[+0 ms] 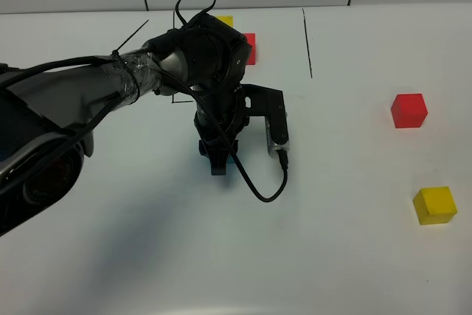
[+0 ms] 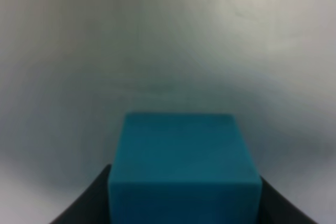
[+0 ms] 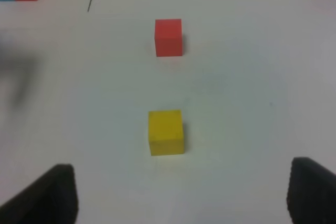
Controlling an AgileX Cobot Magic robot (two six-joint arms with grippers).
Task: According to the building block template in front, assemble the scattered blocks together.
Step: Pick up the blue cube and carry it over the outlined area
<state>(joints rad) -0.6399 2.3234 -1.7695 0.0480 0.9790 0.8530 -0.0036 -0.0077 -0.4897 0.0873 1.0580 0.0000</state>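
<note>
The left gripper (image 1: 219,158) is clamping the blue cube (image 2: 184,166) near the building block template (image 1: 251,48) (half hidden by the arm (image 1: 88,90)). The right gripper (image 3: 184,184) is holding its fingers wide apart; the red cube (image 1: 408,111) and yellow cube (image 1: 434,205) are lying well right of that template.

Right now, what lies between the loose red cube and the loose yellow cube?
Nothing: only bare table separates the red cube and the yellow cube. The right wrist view shows it best; the exterior high view agrees.
</note>
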